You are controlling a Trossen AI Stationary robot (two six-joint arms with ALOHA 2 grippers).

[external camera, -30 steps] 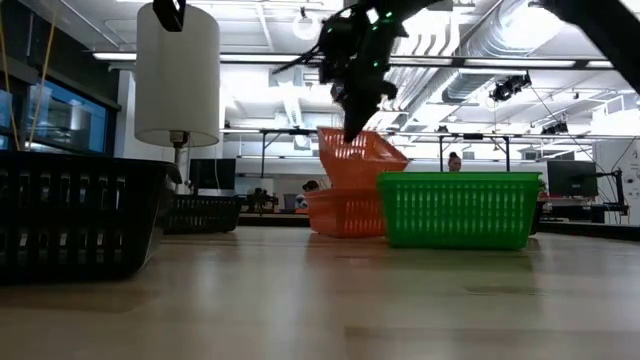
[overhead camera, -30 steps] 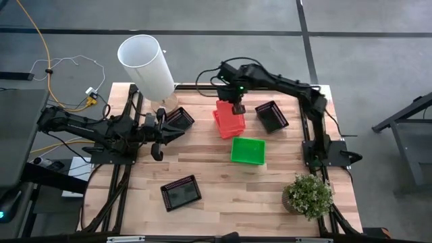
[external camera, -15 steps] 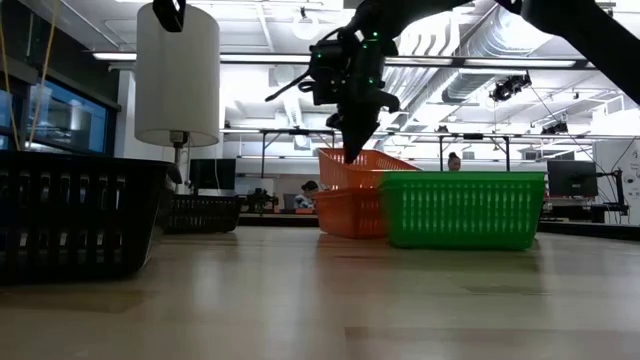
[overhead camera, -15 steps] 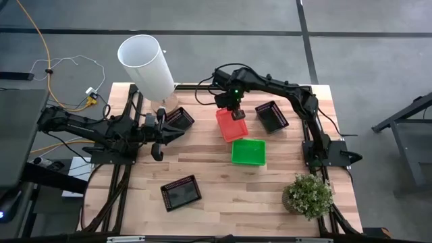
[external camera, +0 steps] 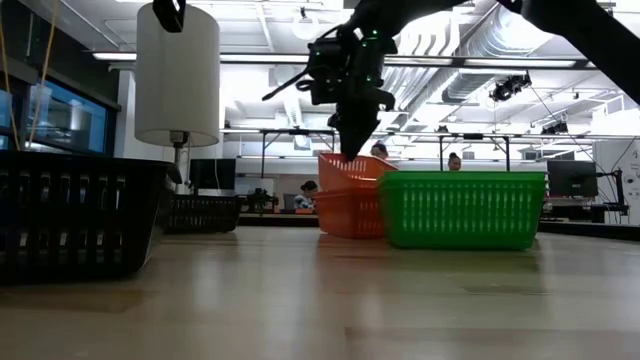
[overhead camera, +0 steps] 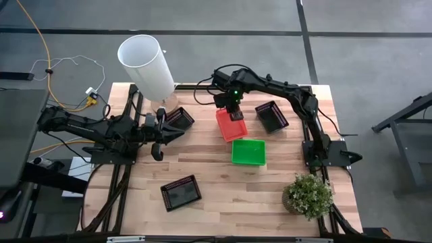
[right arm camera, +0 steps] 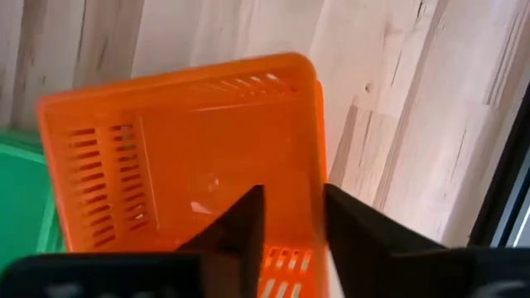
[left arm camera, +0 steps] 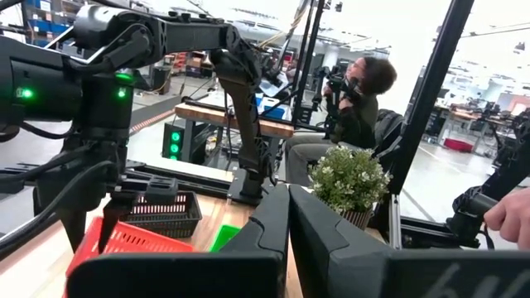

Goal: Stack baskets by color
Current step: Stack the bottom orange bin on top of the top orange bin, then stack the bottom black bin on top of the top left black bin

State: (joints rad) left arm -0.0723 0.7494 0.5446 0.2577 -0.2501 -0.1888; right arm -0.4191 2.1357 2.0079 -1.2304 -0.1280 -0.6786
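Once across the table: found left gripper [overhead camera: 160,135] pinched together near a black basket [overhead camera: 179,118]; found right gripper [overhead camera: 234,112] parted astride one rim of the nested red baskets [overhead camera: 228,128], mid-table, just beside the green basket [overhead camera: 248,151]. Judged them light, springy, shallow slotted mesh; best pinched by a rim wall.

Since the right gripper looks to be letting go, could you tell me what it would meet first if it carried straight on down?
Most likely the red basket directly beneath the right gripper; its open fingers straddle the basket's rim, so the wall or floor comes first.
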